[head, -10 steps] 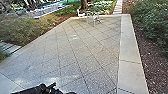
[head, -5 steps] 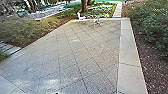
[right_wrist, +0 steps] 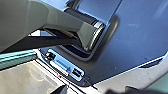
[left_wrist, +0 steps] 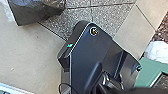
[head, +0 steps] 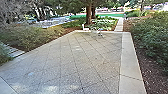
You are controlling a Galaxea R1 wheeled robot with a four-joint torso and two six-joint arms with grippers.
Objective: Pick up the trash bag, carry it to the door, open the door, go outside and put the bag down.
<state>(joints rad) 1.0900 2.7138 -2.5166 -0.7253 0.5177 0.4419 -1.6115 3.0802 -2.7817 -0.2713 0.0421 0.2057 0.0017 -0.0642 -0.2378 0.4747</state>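
Note:
A black plastic trash bag (left_wrist: 40, 11), shiny and creased, shows in the left wrist view over the paving, beyond the dark plate of my base. Whether it rests on the ground or hangs, I cannot tell. A dark, blurred part of my left gripper (left_wrist: 147, 90) is at the edge of that view, apart from the bag. In the right wrist view a similar dark part, likely of my right gripper (right_wrist: 112, 91), lies near my base, and I see no bag beside it. How either gripper stands is unclear.
Paved yard (head: 75, 60) stretches ahead, with a pale border strip (head: 128, 62) and bushes (head: 152, 37) on the right. White chairs (head: 85, 27) stand at its far edge before a tree (head: 89, 15). A white bundle (left_wrist: 157, 51) lies by a green surface (left_wrist: 150, 71).
The head view has tilted upward, bringing more trees and the far path into sight. The black arm part at its bottom edge has gone out of that view.

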